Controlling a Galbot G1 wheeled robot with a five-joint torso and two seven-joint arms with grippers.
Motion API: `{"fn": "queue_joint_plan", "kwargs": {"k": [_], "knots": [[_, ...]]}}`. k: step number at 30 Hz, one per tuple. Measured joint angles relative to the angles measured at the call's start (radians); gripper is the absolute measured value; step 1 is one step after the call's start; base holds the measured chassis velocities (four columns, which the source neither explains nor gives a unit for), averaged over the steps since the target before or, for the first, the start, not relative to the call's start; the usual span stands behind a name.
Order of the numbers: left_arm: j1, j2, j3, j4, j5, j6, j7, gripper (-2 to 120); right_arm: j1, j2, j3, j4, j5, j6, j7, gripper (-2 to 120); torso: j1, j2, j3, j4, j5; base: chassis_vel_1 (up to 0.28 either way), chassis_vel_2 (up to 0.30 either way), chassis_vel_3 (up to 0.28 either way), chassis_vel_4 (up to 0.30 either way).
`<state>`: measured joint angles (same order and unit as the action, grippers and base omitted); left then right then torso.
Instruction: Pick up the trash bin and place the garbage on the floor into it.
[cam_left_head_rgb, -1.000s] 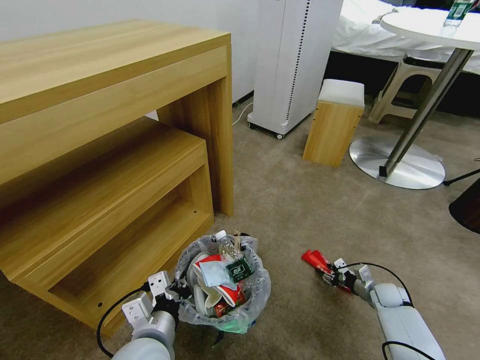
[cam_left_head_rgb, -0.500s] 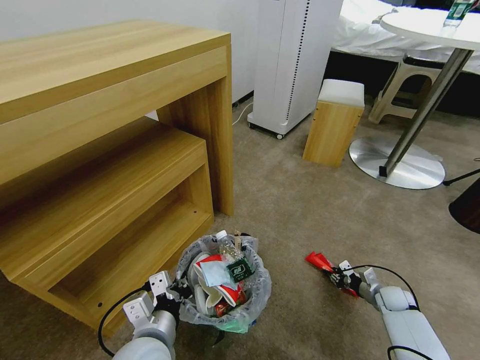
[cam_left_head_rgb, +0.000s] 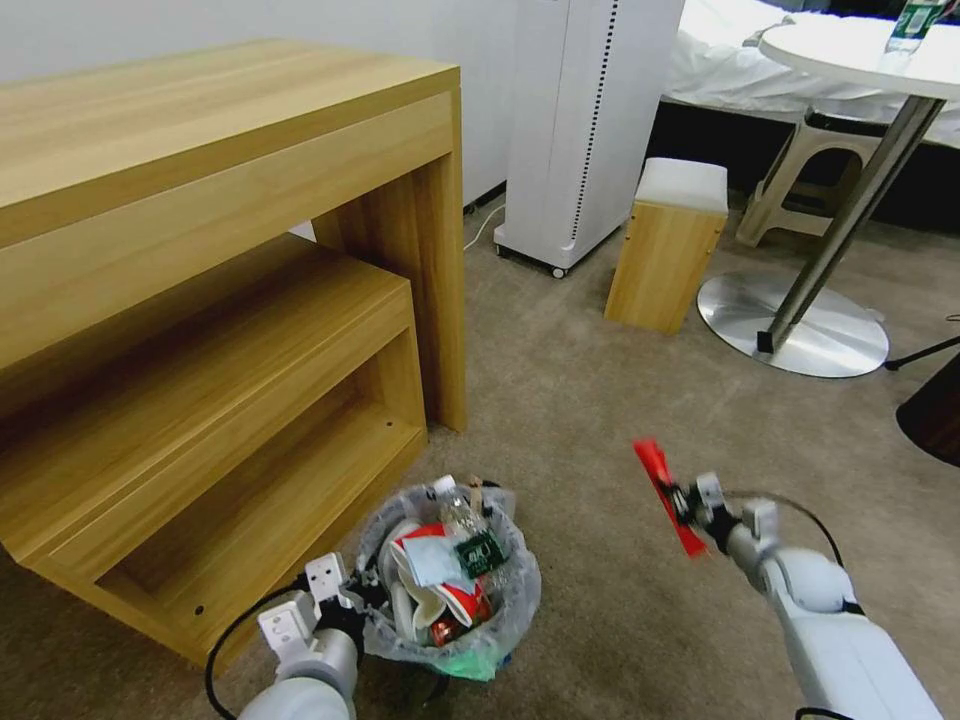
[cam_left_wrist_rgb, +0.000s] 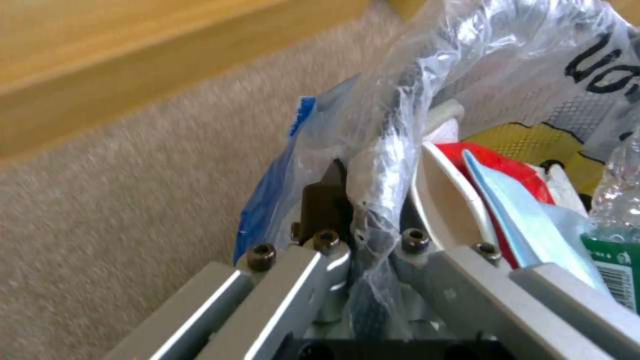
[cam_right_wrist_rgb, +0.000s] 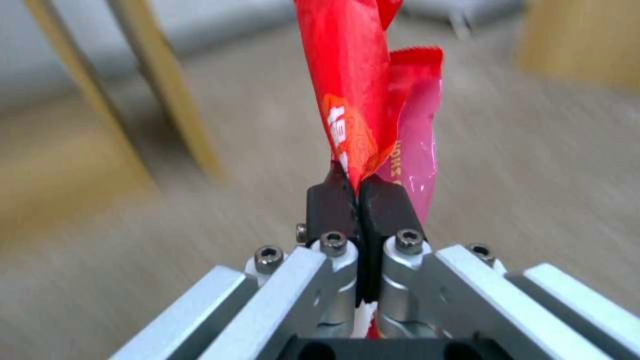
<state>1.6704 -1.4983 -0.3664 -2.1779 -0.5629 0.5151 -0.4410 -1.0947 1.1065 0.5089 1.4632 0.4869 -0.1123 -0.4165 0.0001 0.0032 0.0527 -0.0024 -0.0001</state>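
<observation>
The trash bin (cam_left_head_rgb: 505, 615) is a small round bin lined with a crinkly clear bag, low in the head view beside the wooden shelf. It is stuffed with garbage: a green-labelled bottle (cam_left_head_rgb: 472, 540), a pale-blue scrap (cam_left_head_rgb: 432, 560), red and white pieces. My left gripper (cam_left_head_rgb: 352, 600) is shut on the bin's bagged rim (cam_left_wrist_rgb: 383, 165) at its left side. To the right, my right gripper (cam_left_head_rgb: 682, 502) is shut on a long red wrapper (cam_left_head_rgb: 667, 494), held up off the beige carpet floor (cam_left_head_rgb: 600, 420). In the right wrist view the wrapper (cam_right_wrist_rgb: 357, 95) is pinched between the black fingertips (cam_right_wrist_rgb: 330, 205).
A big wooden desk with a lower shelf (cam_left_head_rgb: 220, 330) stands left, close to the bin. Farther back are a white appliance (cam_left_head_rgb: 585, 120), a small wooden stool (cam_left_head_rgb: 665, 245) and a round table's metal base (cam_left_head_rgb: 795, 335). A dark object (cam_left_head_rgb: 930, 420) sits at the right edge.
My right gripper has lifted the red wrapper off the carpet and raised it, so it now stands upright in the air. The left gripper and bin have shifted only slightly.
</observation>
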Motion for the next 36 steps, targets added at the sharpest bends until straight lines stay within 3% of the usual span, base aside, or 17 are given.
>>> {"fn": "queue_joint_plan", "kwargs": {"k": [4, 9, 14, 22, 31, 36], "knots": [[-0.001, -0.012, 0.054, 0.035, 0.035, -0.011, 0.001, 1, -0.003, 0.029, -0.148, 0.228, 0.256, 0.001, 0.088, 0, 0.0, 0.0, 0.0, 0.0003, 0.0003, 0.0, 0.0, 0.0, 0.0], [-0.001, -0.02, 0.093, 0.048, 0.054, -0.016, 0.002, 1, 0.017, 0.078, -0.268, 0.284, 0.337, 0.048, 0.087, 0, 0.0, 0.0, 0.0, 0.0005, 0.0004, 0.0, 0.0, 0.0, 0.0], [0.001, -0.033, 0.163, 0.059, 0.073, -0.017, 0.003, 0, 0.04, 0.153, -0.415, 0.289, 0.358, 0.144, 0.002, 0, 0.0, 0.0, 0.0, 0.0003, -0.0001, 0.0, 0.0, 0.0, 0.0], [-0.006, -0.036, 0.193, 0.037, 0.077, -0.009, 0.0, 0, -0.002, 0.134, -0.461, 0.327, 0.36, 0.157, -0.104, 0, 0.0, 0.0, 0.0, -0.0002, -0.0004, 0.0, 0.0, 0.0, 0.0], [-0.026, -0.048, 0.172, 0.0, 0.065, -0.002, -0.001, 0, -0.07, 0.082, -0.438, 0.378, 0.351, 0.157, -0.279, 0, 0.0, 0.0, 0.0, 0.0, 0.0, 0.0, 0.0, 0.0, 0.0], [-0.028, -0.048, 0.155, -0.014, 0.059, 0.004, -0.004, 0, -0.088, 0.057, -0.429, 0.378, 0.323, 0.156, -0.321, 0, 0.0, 0.0, 0.0, 0.0, 0.0001, 0.0, 0.0, 0.0, 0.0]]}}
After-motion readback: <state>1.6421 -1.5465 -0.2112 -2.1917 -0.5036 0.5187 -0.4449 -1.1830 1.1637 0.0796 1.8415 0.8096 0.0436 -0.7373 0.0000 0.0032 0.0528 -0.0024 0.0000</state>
